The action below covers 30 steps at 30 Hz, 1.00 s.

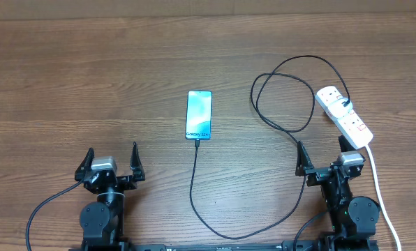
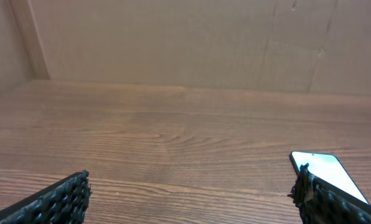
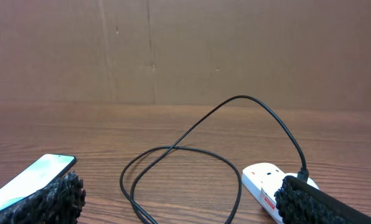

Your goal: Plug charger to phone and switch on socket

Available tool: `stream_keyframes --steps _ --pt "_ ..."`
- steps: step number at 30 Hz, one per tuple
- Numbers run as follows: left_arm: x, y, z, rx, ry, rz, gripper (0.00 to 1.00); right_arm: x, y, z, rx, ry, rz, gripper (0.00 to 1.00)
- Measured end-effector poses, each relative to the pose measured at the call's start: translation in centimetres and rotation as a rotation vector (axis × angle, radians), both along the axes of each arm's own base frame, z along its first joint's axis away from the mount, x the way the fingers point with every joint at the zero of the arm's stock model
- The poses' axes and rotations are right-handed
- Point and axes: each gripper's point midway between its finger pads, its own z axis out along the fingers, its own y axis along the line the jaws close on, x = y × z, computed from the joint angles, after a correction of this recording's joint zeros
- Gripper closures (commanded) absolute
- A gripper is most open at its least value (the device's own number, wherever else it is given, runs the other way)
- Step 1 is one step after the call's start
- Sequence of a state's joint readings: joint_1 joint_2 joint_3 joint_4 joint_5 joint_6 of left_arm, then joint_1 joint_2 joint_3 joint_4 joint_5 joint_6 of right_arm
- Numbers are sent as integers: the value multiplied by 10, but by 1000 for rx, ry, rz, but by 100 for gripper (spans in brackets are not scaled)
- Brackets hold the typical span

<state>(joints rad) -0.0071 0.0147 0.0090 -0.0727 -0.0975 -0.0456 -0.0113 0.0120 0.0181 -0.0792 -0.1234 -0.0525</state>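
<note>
Right now your left gripper (image 1: 112,155) sits at the near left of the wooden table (image 1: 68,84), jaws spread wide with nothing between them. Your right gripper (image 1: 320,150) sits at the near right, equally wide and empty.

The phone (image 1: 199,115) lies flat near the middle of the table, screen up, its dark band at the near end. It is well apart from both grippers, a little nearer the left one. The charger (image 1: 194,181) meets the phone's near end. You cannot tell from above whether the tip is fully seated. From there the cable runs toward you, sweeps right along the near edge, passes the right arm and loops over itself on its way to the far right.

The socket (image 1: 347,118) lies at the far right, angled, just beyond your right gripper. A white plug with a black cable (image 1: 344,104) sits in its far half, and red switches show along its top. Its thick white cord (image 1: 375,174) trails toward you past the right arm.
</note>
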Motion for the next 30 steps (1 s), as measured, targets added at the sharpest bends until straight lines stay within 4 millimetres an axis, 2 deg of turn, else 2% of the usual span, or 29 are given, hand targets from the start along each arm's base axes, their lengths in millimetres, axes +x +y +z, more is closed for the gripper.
stream_keyframes --steps 30 --pt "0 -1 0 27 4 -10 0 0 0 0 0 0 0 0"
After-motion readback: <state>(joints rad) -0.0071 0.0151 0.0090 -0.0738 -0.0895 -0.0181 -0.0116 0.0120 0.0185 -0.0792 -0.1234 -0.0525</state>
